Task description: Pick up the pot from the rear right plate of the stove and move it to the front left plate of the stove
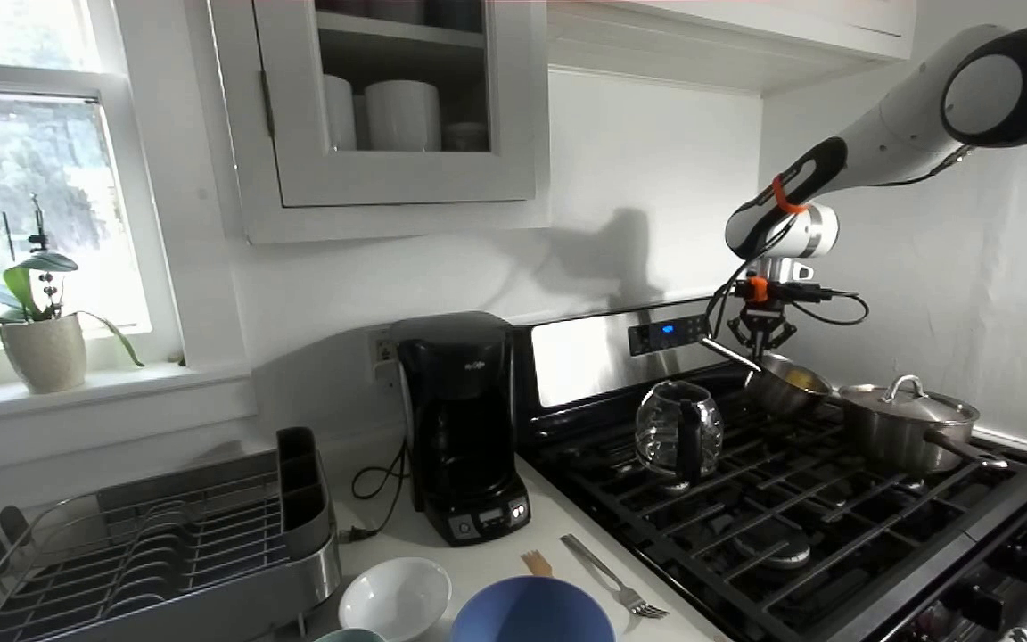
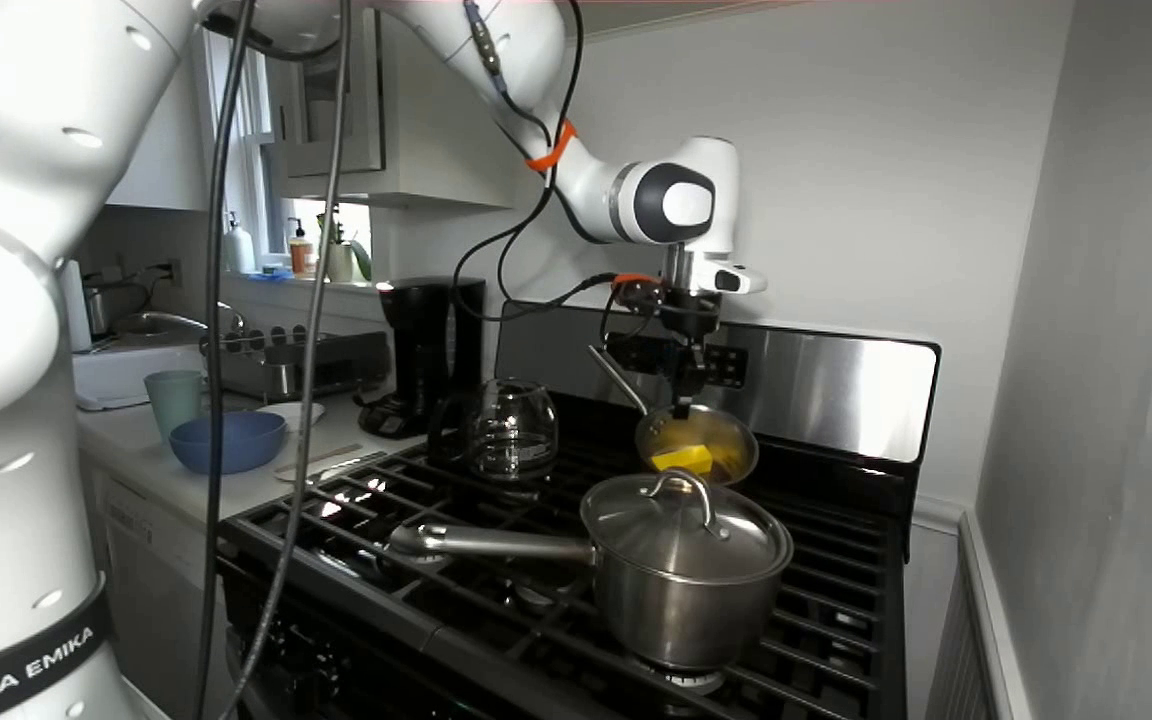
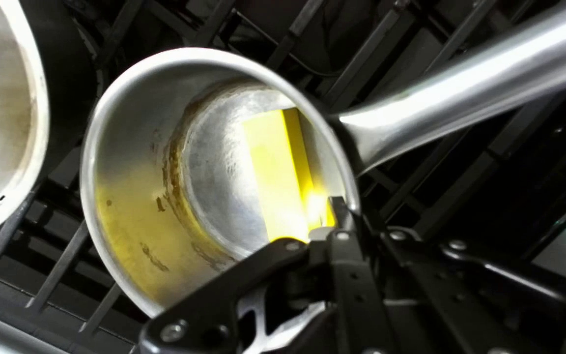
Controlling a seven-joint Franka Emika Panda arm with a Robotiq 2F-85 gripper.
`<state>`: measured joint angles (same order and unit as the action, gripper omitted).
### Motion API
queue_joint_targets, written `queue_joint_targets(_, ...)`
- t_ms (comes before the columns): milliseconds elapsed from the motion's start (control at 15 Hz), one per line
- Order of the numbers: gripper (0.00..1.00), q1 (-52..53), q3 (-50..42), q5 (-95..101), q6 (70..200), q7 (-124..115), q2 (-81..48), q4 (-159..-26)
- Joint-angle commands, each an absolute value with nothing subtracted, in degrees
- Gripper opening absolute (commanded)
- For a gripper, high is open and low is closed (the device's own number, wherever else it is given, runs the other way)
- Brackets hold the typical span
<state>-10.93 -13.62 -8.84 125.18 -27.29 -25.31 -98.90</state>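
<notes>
Gripper looks pinched on the rim of the pot by the handle. Pot is left of centre in wrist view, tilted in both exterior views. Body lies upper left of the grip, handle runs upper right; off-centre hold, may swing.

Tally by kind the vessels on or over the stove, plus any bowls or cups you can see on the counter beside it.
Saucepans: 2 (small open saucepan, larger lidded saucepan)
Coffee carafes: 1 (glass carafe)
Bowls: 2 (white bowl, blue bowl)
Cups: 1 (green cup)
Total: 6
</notes>
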Motion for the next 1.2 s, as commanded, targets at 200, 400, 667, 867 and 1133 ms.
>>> queue_joint_targets(200,0.03,-10.28,-13.60,-7.08,118.63,-25.15,-19.52,-101.59)
queue_joint_targets(400,0.03,-8.78,-13.69,-3.94,115.21,-24.40,-15.15,-104.28)
queue_joint_targets(667,0.03,-6.72,-12.69,1.06,115.71,-22.95,-8.76,-110.02)
queue_joint_targets(867,0.04,-6.23,-11.51,2.44,115.87,-22.36,-6.65,-112.39)
queue_joint_targets(1133,0.04,-6.54,-10.45,1.72,116.72,-21.26,-6.29,-114.05)
